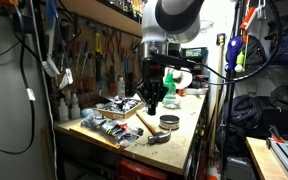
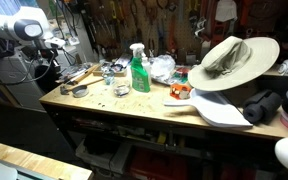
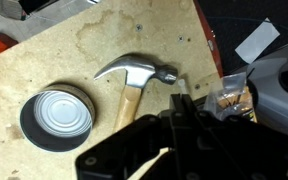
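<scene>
A claw hammer [image 3: 134,75] with a steel head and wooden handle lies on the plywood bench top [image 3: 74,50]. A round tin can [image 3: 56,118] stands next to its handle. My gripper [image 3: 181,105] hangs just above the bench beside the hammer's handle, with its black fingers pressed together and a thin pale thing between them. In both exterior views the gripper [image 1: 154,100] [image 2: 54,68] is above the hammer [image 1: 146,118] [image 2: 79,75] and near the can [image 1: 169,122] [image 2: 79,90].
Clear plastic packets [image 3: 234,100] lie beside the gripper, with more packets [image 1: 114,105] on the bench. A green spray bottle [image 2: 139,68], a wide-brimmed hat [image 2: 234,60] and a white dustpan [image 2: 219,108] sit farther along. Tools hang on the back wall [image 1: 94,50].
</scene>
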Controlling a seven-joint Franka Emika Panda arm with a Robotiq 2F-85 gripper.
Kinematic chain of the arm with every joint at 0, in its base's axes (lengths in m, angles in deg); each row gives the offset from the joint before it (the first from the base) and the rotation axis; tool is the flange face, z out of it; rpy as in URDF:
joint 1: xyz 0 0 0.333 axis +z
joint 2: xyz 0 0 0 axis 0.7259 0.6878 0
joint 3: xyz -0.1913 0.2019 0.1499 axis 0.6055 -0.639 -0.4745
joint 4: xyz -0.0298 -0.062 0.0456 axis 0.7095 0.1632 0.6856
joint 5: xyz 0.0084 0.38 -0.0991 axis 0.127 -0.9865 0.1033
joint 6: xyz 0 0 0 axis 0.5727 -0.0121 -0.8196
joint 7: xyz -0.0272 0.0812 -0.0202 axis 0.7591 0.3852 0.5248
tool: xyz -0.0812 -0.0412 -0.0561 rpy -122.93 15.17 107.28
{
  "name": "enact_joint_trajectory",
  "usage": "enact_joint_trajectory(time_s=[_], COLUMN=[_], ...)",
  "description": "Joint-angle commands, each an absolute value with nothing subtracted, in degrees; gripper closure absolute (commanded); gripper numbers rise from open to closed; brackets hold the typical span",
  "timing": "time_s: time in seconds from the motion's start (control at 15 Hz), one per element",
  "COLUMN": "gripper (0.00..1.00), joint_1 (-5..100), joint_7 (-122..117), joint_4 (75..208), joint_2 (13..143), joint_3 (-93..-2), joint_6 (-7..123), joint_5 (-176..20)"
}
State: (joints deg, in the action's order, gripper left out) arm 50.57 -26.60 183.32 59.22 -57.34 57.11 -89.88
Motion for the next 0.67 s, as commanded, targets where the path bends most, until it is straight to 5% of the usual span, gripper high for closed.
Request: enact_joint_trajectory(time_s=[0.0, 0.6], gripper=[0.99, 0.99], joint_1=[50.29, 50.46], joint_7=[-24.80, -17.81], joint_4=[181.85, 174.93], joint_2=[62.32, 69.85], joint_3=[-56.37, -55.40], joint_6=[57.95, 56.45], joint_5=[-89.62, -90.49])
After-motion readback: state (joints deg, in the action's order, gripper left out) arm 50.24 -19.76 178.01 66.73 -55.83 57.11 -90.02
